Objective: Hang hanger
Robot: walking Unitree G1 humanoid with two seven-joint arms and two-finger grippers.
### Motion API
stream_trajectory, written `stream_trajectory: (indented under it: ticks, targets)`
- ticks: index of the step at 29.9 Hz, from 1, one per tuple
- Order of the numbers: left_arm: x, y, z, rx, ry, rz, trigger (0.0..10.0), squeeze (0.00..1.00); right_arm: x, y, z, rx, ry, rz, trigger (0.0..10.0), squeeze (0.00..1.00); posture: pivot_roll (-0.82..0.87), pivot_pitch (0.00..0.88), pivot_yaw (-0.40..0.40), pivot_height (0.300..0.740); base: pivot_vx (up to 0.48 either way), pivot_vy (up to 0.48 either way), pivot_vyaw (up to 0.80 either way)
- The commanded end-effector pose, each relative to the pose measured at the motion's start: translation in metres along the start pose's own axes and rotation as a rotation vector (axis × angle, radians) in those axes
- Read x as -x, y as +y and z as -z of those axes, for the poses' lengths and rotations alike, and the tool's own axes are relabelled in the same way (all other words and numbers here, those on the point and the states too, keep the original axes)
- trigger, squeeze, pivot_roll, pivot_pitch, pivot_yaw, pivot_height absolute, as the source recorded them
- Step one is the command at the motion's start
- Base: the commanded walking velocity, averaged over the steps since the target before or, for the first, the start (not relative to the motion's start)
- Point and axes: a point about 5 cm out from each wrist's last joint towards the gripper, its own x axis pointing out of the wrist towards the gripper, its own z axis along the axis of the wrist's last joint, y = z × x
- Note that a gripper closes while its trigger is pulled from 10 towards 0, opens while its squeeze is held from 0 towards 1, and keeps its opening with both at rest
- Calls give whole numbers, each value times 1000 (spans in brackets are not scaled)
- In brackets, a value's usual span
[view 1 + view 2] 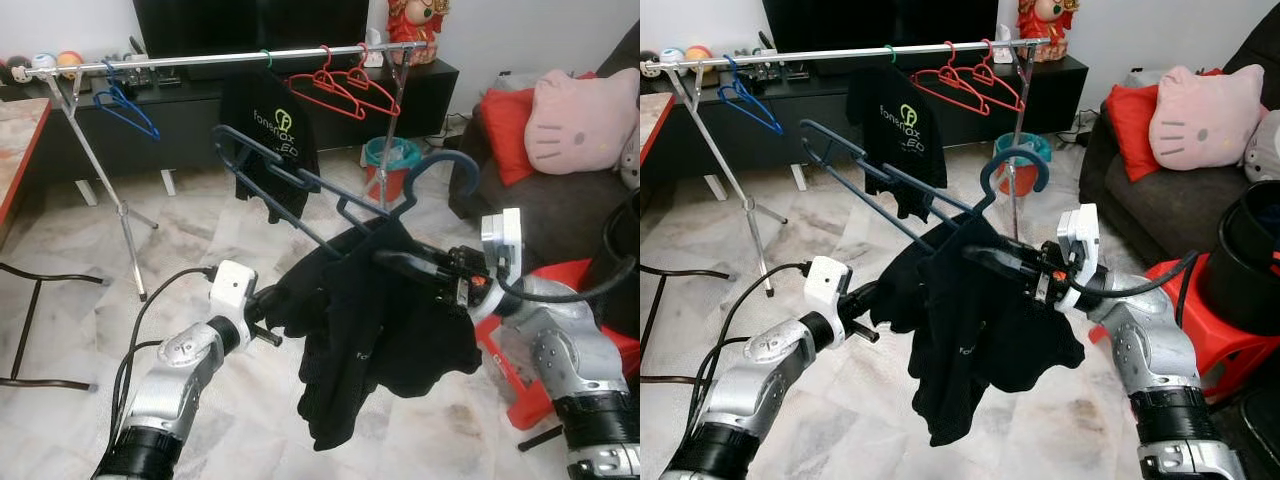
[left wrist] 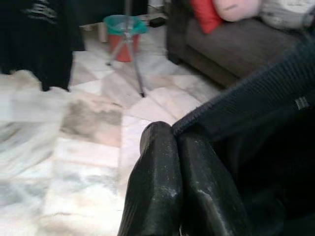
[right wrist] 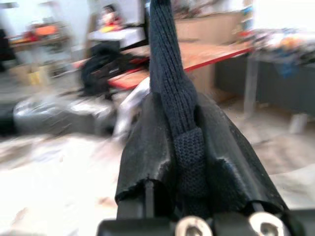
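Your left gripper, fingers pressed together, pinches the hem of the soft black garment; it will sag and slide. Between your grippers the stiff, light hanger rises toward the rail beyond. Your right gripper clamps the collar; its wrist view shows knitted fabric between the pads, which the head views hide. Better hold the hook.

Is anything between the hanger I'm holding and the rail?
Nothing visible blocks it. The dark blue hanger, draped with a black garment both grippers pinch, sits before the rail. Open rail remains between the blue hanger and black shirt.
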Motion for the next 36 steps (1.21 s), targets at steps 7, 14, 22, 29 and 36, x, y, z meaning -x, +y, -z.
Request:
stream_trajectory:
  ticks: [7,14,22,29,36]
  targets:
    - [9,29,13,9,88,-179,0,0,20,22,-27,-24,-123,-163,10000,0,56,0,-40,740,0,0,0]
    - [9,31,14,-6,106,-200,0,0,29,32,-24,-54,-66,-181,10000,0,58,0,-31,740,0,0,0]
    - [18,52,11,-43,133,-260,10000,0,53,51,1,-82,268,-270,10000,0,55,0,-19,740,0,0,0]
    - [19,54,11,-58,140,-264,10000,0,68,54,9,-78,419,-260,10000,0,55,0,-9,740,0,0,0]
    - [21,60,8,-76,146,-279,10000,0,84,56,16,-51,599,-277,10000,0,52,0,-5,740,0,0,0]
